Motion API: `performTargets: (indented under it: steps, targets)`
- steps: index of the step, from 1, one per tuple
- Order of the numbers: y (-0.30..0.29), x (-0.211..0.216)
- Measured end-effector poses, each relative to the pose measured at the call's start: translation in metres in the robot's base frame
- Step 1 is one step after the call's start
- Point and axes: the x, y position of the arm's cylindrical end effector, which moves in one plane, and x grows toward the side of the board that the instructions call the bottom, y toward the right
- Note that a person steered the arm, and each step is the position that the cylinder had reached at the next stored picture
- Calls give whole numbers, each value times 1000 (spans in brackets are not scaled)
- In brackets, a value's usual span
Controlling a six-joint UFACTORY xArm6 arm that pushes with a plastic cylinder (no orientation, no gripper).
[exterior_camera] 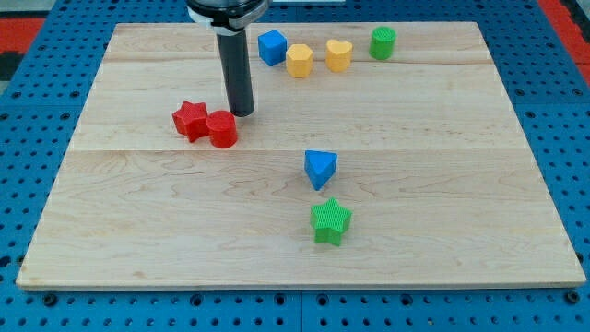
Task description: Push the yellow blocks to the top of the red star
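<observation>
The red star [190, 120] lies at the view's left of the board, touching a red round block [222, 129] on its right. Two yellow blocks sit near the view's top: a yellow hexagon-like block [299, 60] and a yellow heart-like block [338, 55], apart from each other. My tip [242, 112] rests on the board just above and to the right of the red round block, close to it. It is well below and to the left of the yellow blocks.
A blue block [271, 46] sits just left of the yellow blocks and a green round block [383, 42] to their right. A blue triangular block [320, 169] and a green star [331, 221] lie lower in the middle. The wooden board [461, 184] has blue pegboard around it.
</observation>
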Motion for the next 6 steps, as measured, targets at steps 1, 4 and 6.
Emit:
performTargets:
  steps: [1, 4, 6]
  targets:
    - [117, -11]
    - [139, -123]
    - [-34, -80]
